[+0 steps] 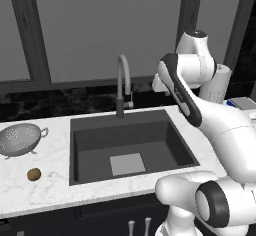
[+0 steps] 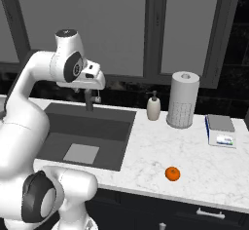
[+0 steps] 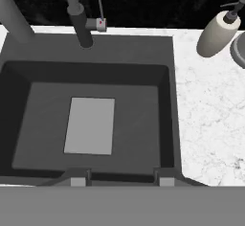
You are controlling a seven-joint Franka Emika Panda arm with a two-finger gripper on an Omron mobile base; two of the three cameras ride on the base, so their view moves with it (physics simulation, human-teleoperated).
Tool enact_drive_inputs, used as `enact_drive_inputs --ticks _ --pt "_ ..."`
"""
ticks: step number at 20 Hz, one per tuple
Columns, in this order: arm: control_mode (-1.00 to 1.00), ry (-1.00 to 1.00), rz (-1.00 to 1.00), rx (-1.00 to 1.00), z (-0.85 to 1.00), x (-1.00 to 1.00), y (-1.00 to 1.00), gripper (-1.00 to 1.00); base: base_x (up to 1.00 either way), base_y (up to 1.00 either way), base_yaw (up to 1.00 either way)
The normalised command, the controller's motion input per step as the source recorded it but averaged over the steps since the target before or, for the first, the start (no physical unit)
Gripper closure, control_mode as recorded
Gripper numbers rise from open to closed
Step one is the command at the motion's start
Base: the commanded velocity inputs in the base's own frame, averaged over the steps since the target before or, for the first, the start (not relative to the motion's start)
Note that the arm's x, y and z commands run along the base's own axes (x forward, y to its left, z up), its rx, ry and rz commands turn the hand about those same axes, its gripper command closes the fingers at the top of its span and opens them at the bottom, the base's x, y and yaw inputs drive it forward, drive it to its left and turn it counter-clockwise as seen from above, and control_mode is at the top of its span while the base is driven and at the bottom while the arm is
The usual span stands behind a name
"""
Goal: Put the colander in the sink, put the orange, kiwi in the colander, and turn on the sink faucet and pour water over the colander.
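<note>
Sink (image 1: 90,135) set in the marble counter (image 2: 160,146), faucet (image 1: 121,85) at its far edge. Colander (image 1: 20,138) and kiwi (image 1: 34,174) lay left of the basin; orange (image 2: 172,173) lay right, nearer than the soap dispenser (image 2: 153,106). Gripper (image 3: 122,179) hovered above the sink, fingers set wide, holding nothing.

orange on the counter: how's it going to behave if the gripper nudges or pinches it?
The orange looks round and smooth, sitting alone on flat marble counter, so a nudge would probably roll it. A two-finger pinch may slip off its curved sides unless centred. It looks small, likely light.
</note>
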Motion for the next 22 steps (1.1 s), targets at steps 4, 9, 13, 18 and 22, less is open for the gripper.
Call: enact_drive_inputs --ticks 4,9,13,18,22 --pt "-1.00 -0.04 0.00 0.00 0.00 -0.12 0.12 -1.00 0.00 0.00 0.00" --pt "-1.00 -0.15 0.00 0.00 0.00 -0.44 0.38 -1.00 0.00 0.00 0.00" --pt "-1.00 -0.19 0.00 0.07 0.00 -0.49 0.46 -1.00 0.00 0.00 0.00" --pt "-1.00 -0.14 -0.01 0.12 0.00 -0.32 0.65 -1.00 0.00 0.00 0.00" --pt "-1.00 -0.01 -0.01 0.14 0.00 -0.08 0.85 -1.00 0.00 0.00 0.00"
